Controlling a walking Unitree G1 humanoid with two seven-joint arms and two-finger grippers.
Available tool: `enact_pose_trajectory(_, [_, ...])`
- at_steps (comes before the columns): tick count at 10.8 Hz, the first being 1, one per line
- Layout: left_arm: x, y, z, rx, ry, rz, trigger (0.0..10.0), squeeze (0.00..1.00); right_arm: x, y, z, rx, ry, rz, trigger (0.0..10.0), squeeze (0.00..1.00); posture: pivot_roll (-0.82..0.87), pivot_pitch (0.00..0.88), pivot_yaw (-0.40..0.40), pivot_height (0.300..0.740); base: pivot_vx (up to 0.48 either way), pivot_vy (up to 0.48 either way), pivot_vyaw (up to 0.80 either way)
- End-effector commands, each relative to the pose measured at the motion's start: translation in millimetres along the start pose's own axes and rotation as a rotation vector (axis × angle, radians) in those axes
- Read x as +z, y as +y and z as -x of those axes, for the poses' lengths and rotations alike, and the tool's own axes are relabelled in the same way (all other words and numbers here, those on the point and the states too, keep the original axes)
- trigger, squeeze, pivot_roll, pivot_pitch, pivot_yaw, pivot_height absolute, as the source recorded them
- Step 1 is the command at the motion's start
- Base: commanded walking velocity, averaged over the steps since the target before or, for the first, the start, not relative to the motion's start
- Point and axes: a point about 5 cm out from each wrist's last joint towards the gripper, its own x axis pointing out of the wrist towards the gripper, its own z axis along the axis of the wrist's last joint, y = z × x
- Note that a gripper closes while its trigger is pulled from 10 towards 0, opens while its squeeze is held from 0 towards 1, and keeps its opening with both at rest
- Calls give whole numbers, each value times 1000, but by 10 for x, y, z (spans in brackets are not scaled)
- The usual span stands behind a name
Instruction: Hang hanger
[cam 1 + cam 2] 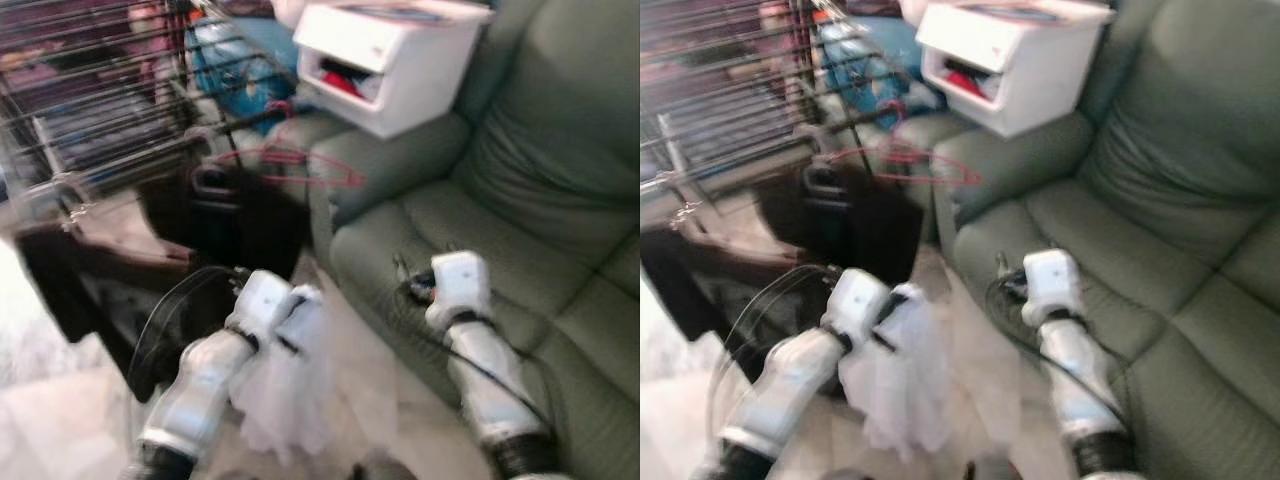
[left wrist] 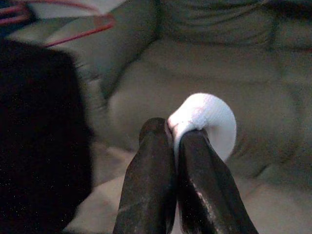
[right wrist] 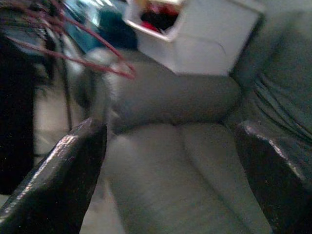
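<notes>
Nearest the head camera are the two silver arms: the left end effector (image 2: 175, 141) has its two black fingers pressed together on one white cloth (image 1: 290, 385), a fold of it bulging out past the fingertips and the rest drooping beside the forearm, while the right end effector (image 3: 170, 146) is held over the seat cushion with its fingers spread wide and nothing between them. One red hanger (image 1: 290, 165) (thin wire, blurred) hangs by its hook from the dark drying rack (image 1: 90, 80) and reaches out toward the armrest of the one green sofa (image 1: 520, 200), well apart from both end effectors. One white box (image 1: 400, 60) sits on top of that armrest, open at the front with something red inside. Under the rack and left of the sofa hang dark clothes (image 1: 220, 215), between the left arm and the hanger; behind the rack lies a blue bundle (image 1: 235, 65), too blurred to tell what it is.
</notes>
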Motion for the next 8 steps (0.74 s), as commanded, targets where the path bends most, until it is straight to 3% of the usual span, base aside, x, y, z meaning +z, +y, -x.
enact_pose_trajectory(1, [113, 104, 23, 19, -41, -40, 10000, 0, 77, 78, -43, 22, -30, -6, 10000, 0, -50, 0, -16, 740, 292, 0, 0])
enact_pose_trajectory(4, [109, 98, 19, 13, -40, -35, 10000, 0, 78, 103, -32, 40, -42, 11, 10000, 0, -51, 0, -12, 740, 336, 0, 0])
enact_pose_trajectory(8, [107, 103, 18, 11, -33, -33, 10000, 0, 78, 133, -23, 64, -51, 28, 10000, 0, -49, 0, -12, 740, 405, 63, 748])
